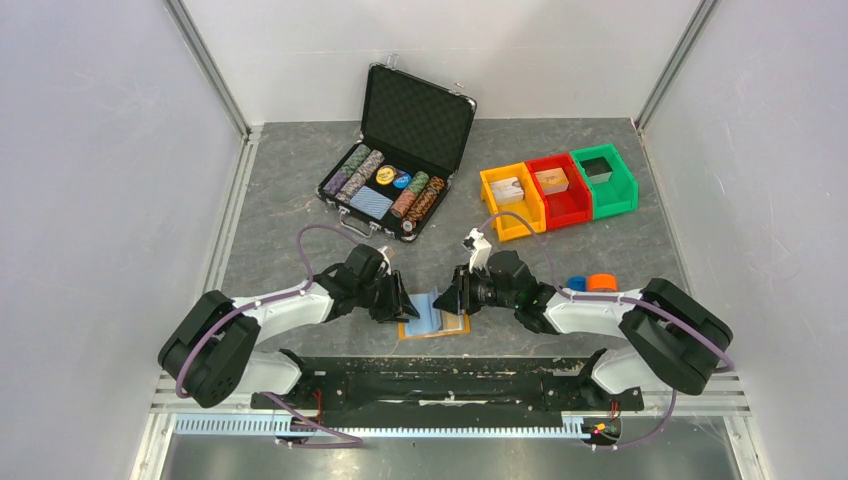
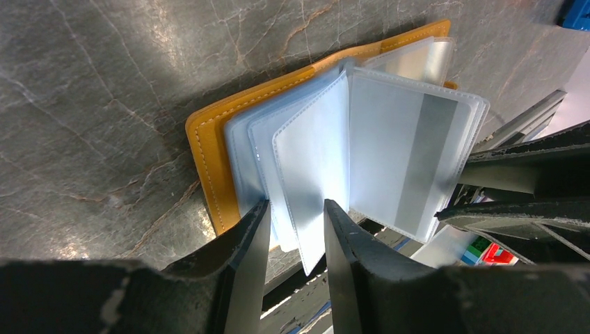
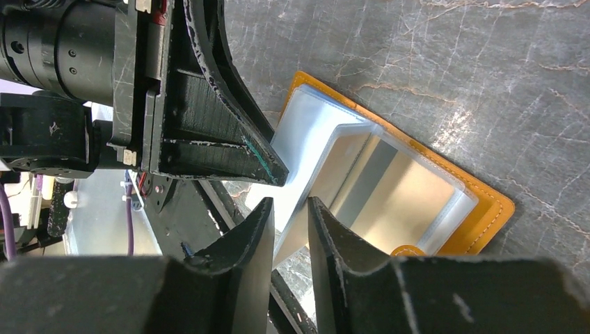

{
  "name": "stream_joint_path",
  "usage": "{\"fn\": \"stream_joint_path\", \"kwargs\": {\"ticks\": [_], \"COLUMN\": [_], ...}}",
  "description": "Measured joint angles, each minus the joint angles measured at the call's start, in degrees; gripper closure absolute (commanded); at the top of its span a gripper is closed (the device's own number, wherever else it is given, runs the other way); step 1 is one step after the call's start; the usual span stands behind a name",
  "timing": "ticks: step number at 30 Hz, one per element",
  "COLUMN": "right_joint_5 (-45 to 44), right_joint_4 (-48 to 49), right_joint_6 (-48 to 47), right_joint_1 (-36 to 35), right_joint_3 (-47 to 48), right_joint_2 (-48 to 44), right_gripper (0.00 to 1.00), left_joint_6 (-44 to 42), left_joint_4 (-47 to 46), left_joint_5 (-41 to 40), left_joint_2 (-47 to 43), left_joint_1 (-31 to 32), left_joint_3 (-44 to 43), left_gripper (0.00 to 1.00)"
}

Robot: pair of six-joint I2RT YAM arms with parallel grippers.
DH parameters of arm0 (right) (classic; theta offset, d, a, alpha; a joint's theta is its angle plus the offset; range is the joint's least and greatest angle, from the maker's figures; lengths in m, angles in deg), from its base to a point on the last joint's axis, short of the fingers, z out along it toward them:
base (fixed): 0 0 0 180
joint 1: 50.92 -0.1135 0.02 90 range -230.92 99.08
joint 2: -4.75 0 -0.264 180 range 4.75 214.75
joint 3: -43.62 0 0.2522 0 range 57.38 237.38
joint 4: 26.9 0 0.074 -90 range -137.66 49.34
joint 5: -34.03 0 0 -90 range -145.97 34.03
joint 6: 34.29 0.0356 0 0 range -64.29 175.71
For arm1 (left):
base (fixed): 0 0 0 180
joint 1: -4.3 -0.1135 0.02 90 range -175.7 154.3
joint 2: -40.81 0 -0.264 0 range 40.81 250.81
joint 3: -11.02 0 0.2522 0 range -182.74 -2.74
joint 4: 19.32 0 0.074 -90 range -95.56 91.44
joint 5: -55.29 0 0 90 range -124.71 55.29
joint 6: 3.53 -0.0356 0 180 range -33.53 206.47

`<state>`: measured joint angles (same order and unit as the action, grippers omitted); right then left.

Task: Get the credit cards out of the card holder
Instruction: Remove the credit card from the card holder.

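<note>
Card holder point(image 1: 434, 333) is lying open on the grey table point(image 1: 280, 190), close to the near edge and directly between the two grippers. Its orange cover point(image 2: 209, 160) is resting flat while the clear sleeves point(image 2: 313, 153) are fanning upward from the spine. A pale credit card point(image 2: 410, 160) with a grey stripe is sitting inside one sleeve, and the right wrist view is showing that card point(image 3: 376, 181) still tucked in its pocket.

Left gripper point(image 1: 400, 300) is reaching in from the holder's left side. Its fingers point(image 2: 243, 243) are standing apart, framing the lower edge of the raised sleeves without squeezing them.

Right gripper point(image 1: 450, 298) is coming in from the holder's right side, nearly tip to tip with the left one. Its fingers point(image 3: 327, 236) are standing only narrowly apart, with a whitish sleeve edge showing in the gap. Whether they are actually pinching that sleeve cannot be told from this angle.
</note>
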<state>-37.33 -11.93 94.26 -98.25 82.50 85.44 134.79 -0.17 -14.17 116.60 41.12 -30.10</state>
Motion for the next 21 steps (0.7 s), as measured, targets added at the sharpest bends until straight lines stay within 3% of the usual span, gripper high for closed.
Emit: {"fn": "stream_joint_path", "kwargs": {"ticks": [16, 21], "right_joint_5": [1.29, 1.31], "right_joint_4": [5.68, 7.02], "right_joint_6": [3.26, 3.8], "right_joint_1": [0.11, 0.11], "right_joint_3": [-1.95, -2.45], "right_joint_2": [1.88, 1.88], "right_gripper": [0.89, 0.88], "left_joint_6": [0.0, 0.0], "left_joint_4": [0.02, 0.02], "left_joint_5": [-0.04, -0.07], "left_joint_2": [-0.26, -0.52], "left_joint_1": [0.0, 0.0], "left_joint_3": [0.13, 0.33], "left_gripper": [0.57, 0.57]}}
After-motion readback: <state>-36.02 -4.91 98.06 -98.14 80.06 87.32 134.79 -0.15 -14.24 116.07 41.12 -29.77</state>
